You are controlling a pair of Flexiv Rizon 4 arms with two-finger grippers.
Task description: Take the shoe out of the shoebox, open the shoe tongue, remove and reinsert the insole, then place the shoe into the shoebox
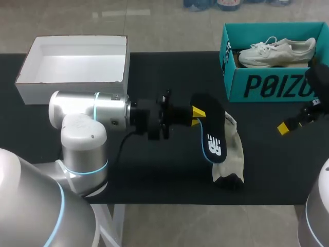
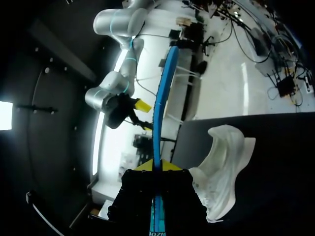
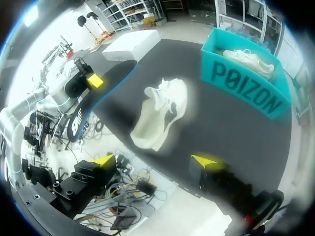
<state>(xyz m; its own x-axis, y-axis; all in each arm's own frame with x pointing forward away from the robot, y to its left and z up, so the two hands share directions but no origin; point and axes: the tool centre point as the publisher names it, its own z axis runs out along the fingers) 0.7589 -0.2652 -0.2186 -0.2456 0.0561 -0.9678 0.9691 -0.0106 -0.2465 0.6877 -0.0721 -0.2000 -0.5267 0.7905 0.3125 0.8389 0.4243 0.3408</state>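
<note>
Insole (image 1: pixel 212 129) is pinched by its side edge between the closed fingers of the left gripper (image 1: pixel 197 117), held off the table (image 1: pixel 154 175) with its length running crosswise to the fingers. The shoe (image 1: pixel 234 150) lies on the table just beside and partly under the insole, on the side away from the left arm. Its long axis runs roughly parallel to the insole's. I judge the next move to be reinsertion, which needs one end of the insole tipped down toward the shoe's opening. The right gripper (image 3: pixel 155 161) is spread wide and empty, well apart from the shoe and nearer the shoebox (image 1: pixel 267 85), so it looks free to steady the shoe.
</note>
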